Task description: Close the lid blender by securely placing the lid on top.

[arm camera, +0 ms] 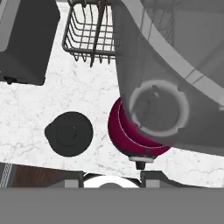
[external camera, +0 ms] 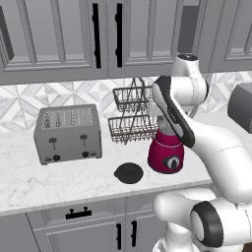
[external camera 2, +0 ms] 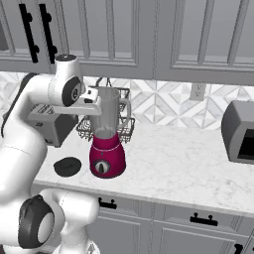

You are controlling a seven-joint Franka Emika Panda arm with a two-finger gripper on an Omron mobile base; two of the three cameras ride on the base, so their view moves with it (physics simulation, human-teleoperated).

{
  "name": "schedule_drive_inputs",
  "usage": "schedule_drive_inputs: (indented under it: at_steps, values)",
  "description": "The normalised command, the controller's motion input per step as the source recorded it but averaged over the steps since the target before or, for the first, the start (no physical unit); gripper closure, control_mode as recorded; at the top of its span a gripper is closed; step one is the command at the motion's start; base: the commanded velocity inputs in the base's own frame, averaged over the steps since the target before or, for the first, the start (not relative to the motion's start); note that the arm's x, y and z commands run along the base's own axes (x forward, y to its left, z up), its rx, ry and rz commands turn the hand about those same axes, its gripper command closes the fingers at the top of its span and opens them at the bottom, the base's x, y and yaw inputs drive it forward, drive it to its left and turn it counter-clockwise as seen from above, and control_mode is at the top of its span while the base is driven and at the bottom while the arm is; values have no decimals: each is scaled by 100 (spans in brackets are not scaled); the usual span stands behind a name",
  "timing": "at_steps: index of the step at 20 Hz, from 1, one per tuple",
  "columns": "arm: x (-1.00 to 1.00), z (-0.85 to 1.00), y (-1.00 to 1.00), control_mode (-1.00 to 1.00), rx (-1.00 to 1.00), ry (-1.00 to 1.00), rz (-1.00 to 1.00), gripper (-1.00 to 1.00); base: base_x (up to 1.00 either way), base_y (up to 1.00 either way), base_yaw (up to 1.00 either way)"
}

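Black and matte, the lid (external camera: 129, 173) is a small domed disc with a raised centre knob, lying flat on the desk (external camera: 59, 182) just beside the blender (external camera: 166, 150), on the toaster's side and toward the front edge. In the hand view the lid (arm camera: 69, 134) sits low and left of the blender base, apart from it. The blender (external camera 2: 107, 139) has a glossy magenta-red rounded base with a black dial and a clear grey handled jar whose mouth stands open, with no lid on it.

The tool (external camera 2: 94, 103) is held high beside the jar's upper rim, well above the lid, so the lid lies below it and to the side away from the jar. Judged from this, the coming move calls for a descent alongside the jar, down beside the blender base. The lid is round, so no long axis constrains the approach. The tool's jaws are apart; nothing appears to be held.

Behind stand a brushed silver toaster (external camera: 68, 134) and a wire basket rack (external camera: 132, 115) on white veined marble.
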Motion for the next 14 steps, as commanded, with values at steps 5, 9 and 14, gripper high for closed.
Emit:
schedule_drive_inputs:
  at_steps: [5, 9, 14]
  values:
    - [-24, -13, 21, -100, -1, -3, 0, -100, 0, 0, 0]
    - [-28, -28, 37, -100, -2, -4, 0, -100, 0, 0, 0]
    - [-9, -40, 28, -100, -1, 0, 0, -100, 0, 0, 0]
